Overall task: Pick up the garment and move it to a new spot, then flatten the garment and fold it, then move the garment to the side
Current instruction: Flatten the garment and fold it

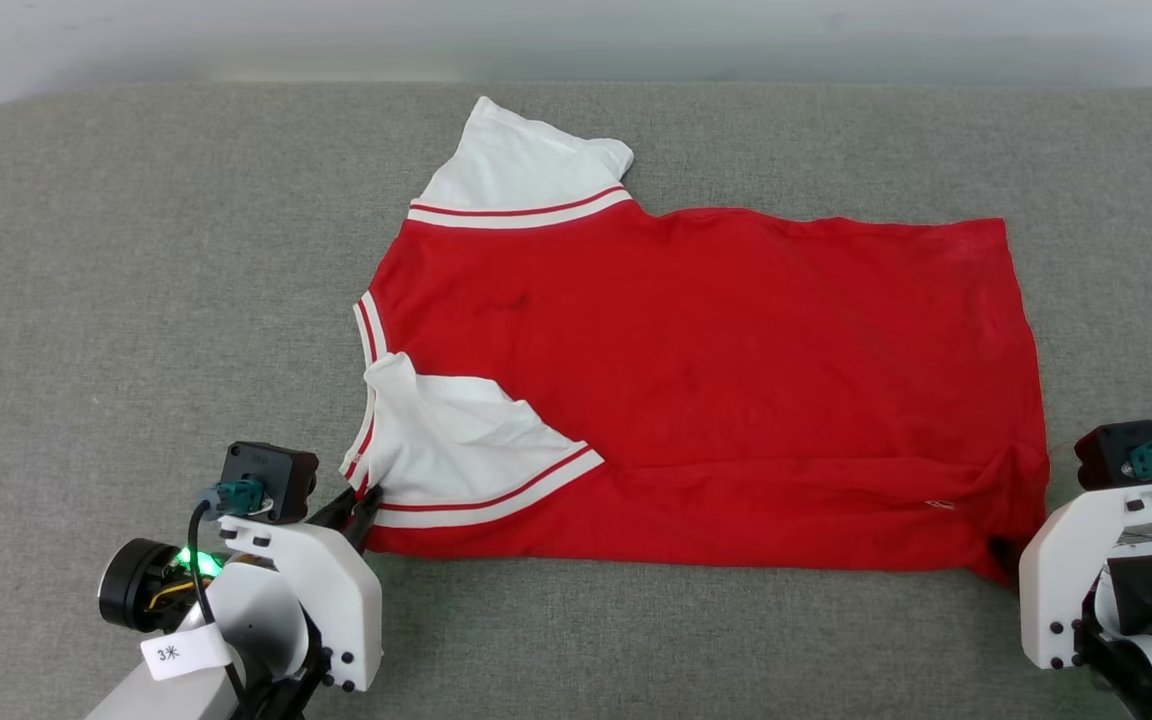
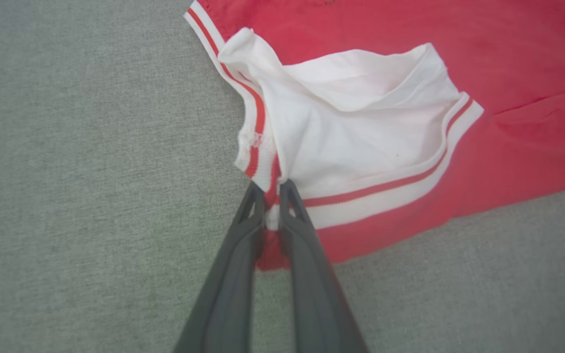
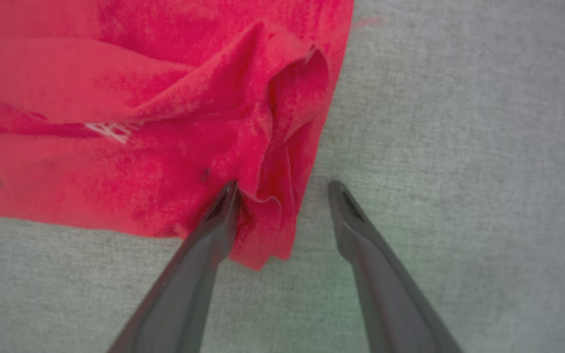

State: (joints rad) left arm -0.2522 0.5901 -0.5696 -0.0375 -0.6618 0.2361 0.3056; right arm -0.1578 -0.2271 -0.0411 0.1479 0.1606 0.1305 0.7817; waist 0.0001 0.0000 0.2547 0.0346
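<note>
Garment (image 1: 706, 400) lies spread on the grey fabric-covered bench (image 1: 136, 250), plain red side up, with the collar end toward the robot's left and the hem toward its right. The far sleeve (image 1: 516, 165), white with red-striped trim, lies flat and points away from the robot. The near sleeve (image 1: 456, 440) is turned inward onto the red body and is creased. A low fold ridge runs along the near long edge. Left jaws: pressed together, pinching the garment at its near left corner, where the striped collar trim (image 2: 255, 127) meets the sleeve trim. Red and white fabric shows between the two dark fingers (image 2: 243, 235). Right jaws: spread wide at the near right hem corner. In the right wrist view, the finger on that view's left (image 3: 214, 220) touches the bunched red fabric. The other finger (image 3: 356, 225) sits over bare bench just beside the hem edge. The hem corner lies between them, unclamped. A small white mark (image 3: 111, 131) shows on the red fabric nearby.
</note>
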